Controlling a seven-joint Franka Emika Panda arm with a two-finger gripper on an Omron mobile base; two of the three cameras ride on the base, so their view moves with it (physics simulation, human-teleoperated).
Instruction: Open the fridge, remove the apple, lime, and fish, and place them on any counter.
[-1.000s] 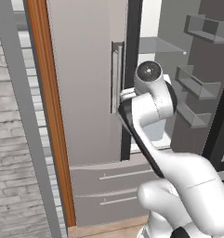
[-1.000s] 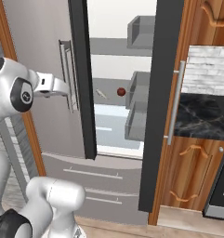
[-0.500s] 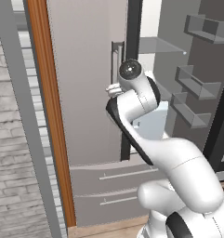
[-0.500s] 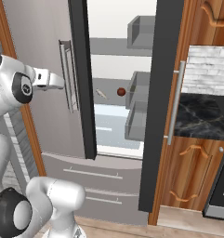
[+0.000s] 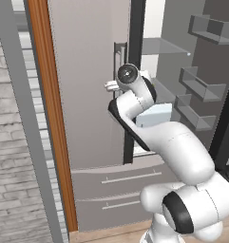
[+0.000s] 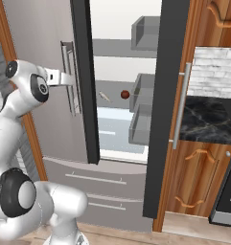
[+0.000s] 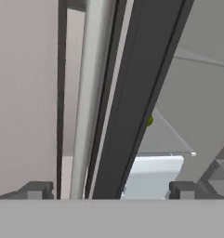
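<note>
Standing wide open on its right side, the tall grey stainless-steel fridge [image 6: 64, 158] already shows its white interior, so the opening step looks at least half done; the left door [image 5: 87, 95] is shut, with the arm's two-finger gripper [image 7: 108, 189] right at its vertical bar handle [image 7: 88, 93], jaws spread apart and pinching nothing. None of the three items has been removed, as far as I can judge. On the grey shelf inside, the small dark red-brown round apple [image 6: 125, 94] sits a little to the right of the small slender silvery-white fish [image 6: 104, 97], the two apart. A sliver of the small bright yellow-green lime [image 7: 150, 121] peeks out from behind the dark centre strip [image 7: 136, 93] in the hand view. To the fridge's right, the black marble worktop [image 6: 208, 119] with white veins on brown wooden cabinets carries none of the three. All three pick-and-place trips therefore seem left to do.
</note>
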